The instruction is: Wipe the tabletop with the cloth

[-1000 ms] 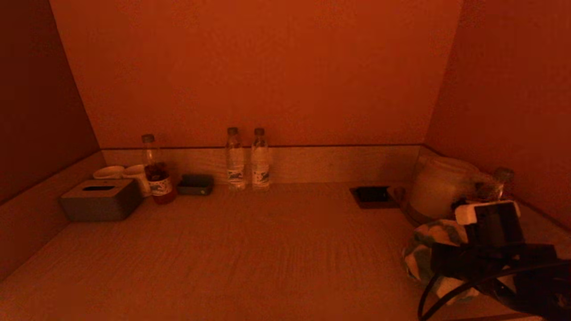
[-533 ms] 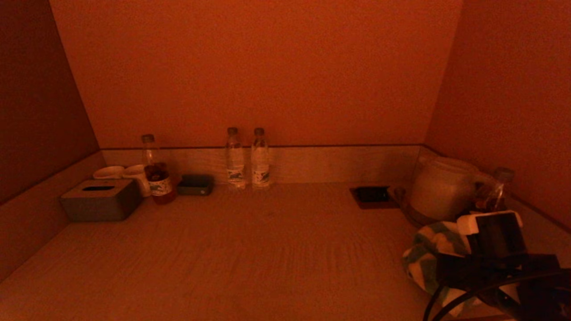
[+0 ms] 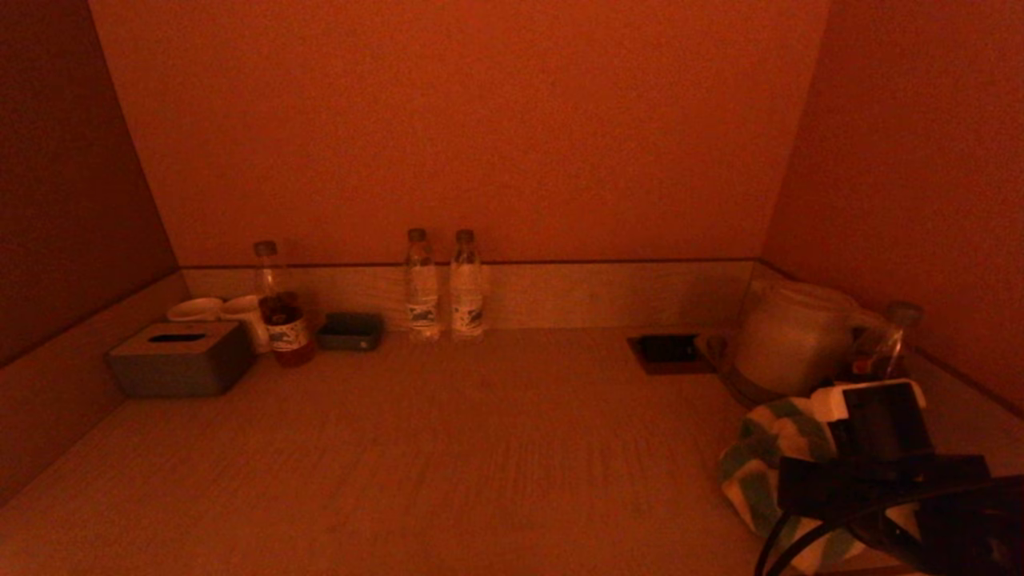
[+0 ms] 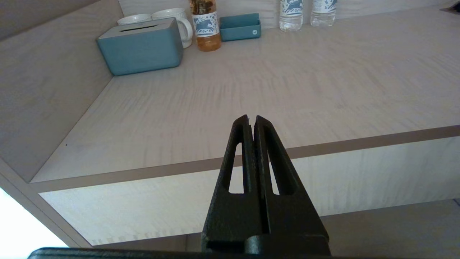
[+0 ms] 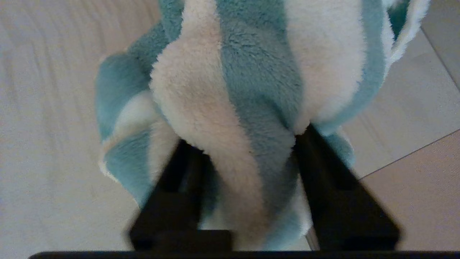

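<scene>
Right wrist view showed the right gripper (image 5: 248,151) spread, straddling the cloth's (image 5: 230,79) soft, light bunched fold, probably the best hold.

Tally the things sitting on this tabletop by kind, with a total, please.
Plastic bottles: 4
White ceramic mugs: 2
Grey tissue box: 1
Small dark rectangular tray: 1
Dark flat square: 1
White kettle: 1
Green-and-white striped terry cloth: 1
Total: 11
</scene>
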